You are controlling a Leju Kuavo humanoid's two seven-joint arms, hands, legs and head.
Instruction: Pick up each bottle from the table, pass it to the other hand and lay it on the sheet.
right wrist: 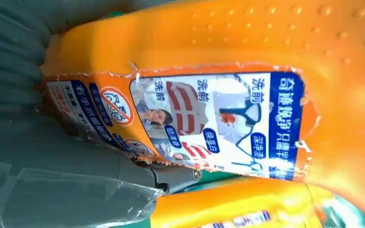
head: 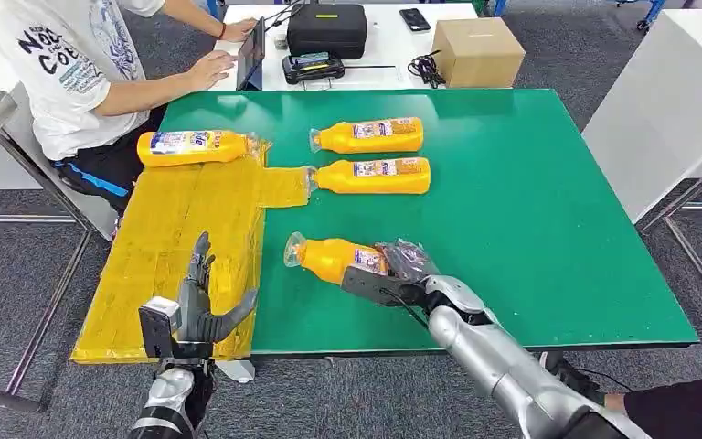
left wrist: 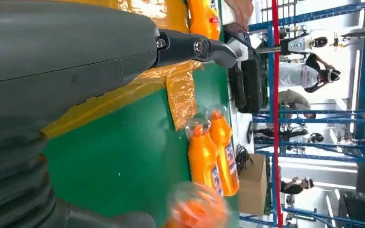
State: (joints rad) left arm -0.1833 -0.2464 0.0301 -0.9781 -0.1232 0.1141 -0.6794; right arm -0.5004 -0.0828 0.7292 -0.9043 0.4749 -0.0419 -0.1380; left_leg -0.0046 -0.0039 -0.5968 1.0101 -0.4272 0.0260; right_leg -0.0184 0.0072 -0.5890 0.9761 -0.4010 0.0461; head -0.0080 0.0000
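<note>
Right hand (head: 400, 273) — gripped bottle (head: 334, 257)

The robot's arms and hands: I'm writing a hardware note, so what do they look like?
Both arms are shiny silver, rounded metal segments. The right arm has a thin black cable near the wrist. The left hand and right hand are dark grey with slim jointed fingers; the wrist views show a grey ribbed cover.
</note>
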